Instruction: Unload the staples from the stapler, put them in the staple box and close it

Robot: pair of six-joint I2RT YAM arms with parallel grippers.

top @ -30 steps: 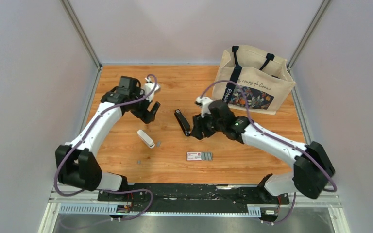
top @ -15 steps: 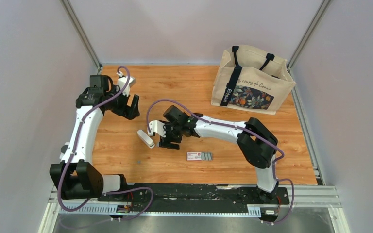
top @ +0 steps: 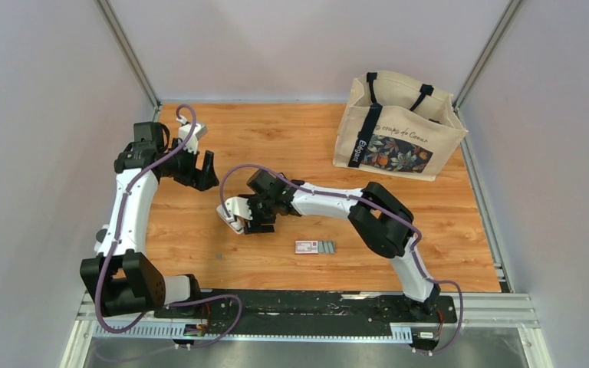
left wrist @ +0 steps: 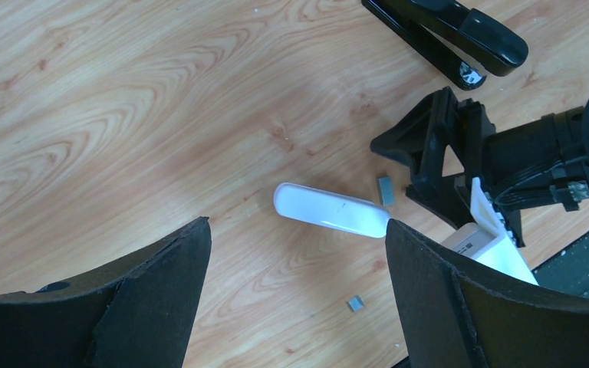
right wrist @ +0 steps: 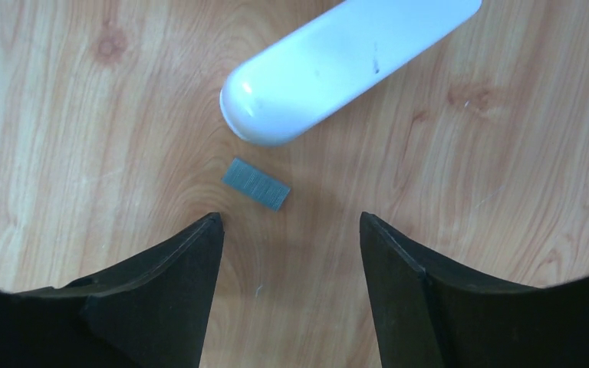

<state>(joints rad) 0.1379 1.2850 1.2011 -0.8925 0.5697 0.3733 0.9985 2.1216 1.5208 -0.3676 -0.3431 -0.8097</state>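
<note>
A white stapler (top: 230,218) lies closed on the wooden table; it also shows in the left wrist view (left wrist: 330,211) and the right wrist view (right wrist: 345,61). A black stapler (left wrist: 449,34) lies further off, hidden under my right arm in the top view. My right gripper (top: 248,222) (right wrist: 290,222) is open and empty, low over the table just beside the white stapler's end, with a short grey strip of staples (right wrist: 255,184) (left wrist: 386,190) lying just beyond its fingertips. My left gripper (top: 202,172) (left wrist: 297,224) is open and empty, raised to the left of the white stapler.
A small red-and-white box (top: 307,246) lies near the front with grey staple strips (top: 328,246) next to it. A loose staple bit (top: 218,255) (left wrist: 355,303) lies left of it. A cloth tote bag (top: 399,126) stands at the back right.
My right arm swung left from the black stapler to the white stapler and came down beside it. My left arm drew back to the left, away from the white stapler.
</note>
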